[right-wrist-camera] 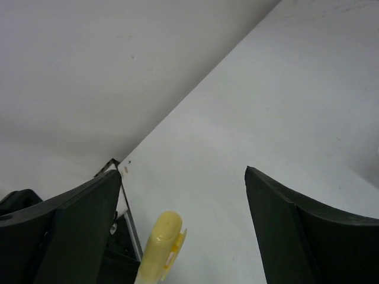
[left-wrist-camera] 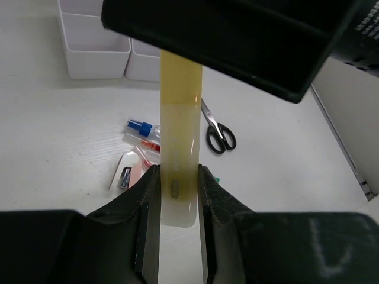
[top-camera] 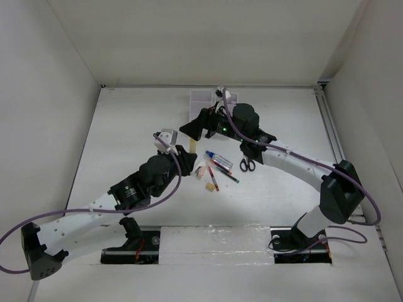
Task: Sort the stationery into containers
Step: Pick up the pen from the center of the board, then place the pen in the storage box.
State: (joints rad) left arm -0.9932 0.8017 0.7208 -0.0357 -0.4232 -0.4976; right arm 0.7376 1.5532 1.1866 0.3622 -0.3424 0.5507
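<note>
My left gripper point(left-wrist-camera: 177, 177) is shut on a yellow highlighter point(left-wrist-camera: 179, 148) and holds it up above the table; it shows in the top view point(top-camera: 191, 146) too. My right gripper point(top-camera: 196, 130) is open, its jaws spread wide on either side of the highlighter's capped tip point(right-wrist-camera: 161, 241) without touching it. The white organizer tray point(top-camera: 204, 100) stands behind the right gripper, its near compartments in the left wrist view point(left-wrist-camera: 95, 56). On the table lie black-handled scissors point(top-camera: 247, 165), a blue-capped marker point(top-camera: 217, 158), red and black pens point(top-camera: 214, 178), and a small yellow eraser point(top-camera: 208, 187).
White walls enclose the table on the left, back and right. A metal rail point(top-camera: 330, 135) runs along the right edge. The loose stationery pile lies in the middle between both arms, also seen from the left wrist point(left-wrist-camera: 142, 148).
</note>
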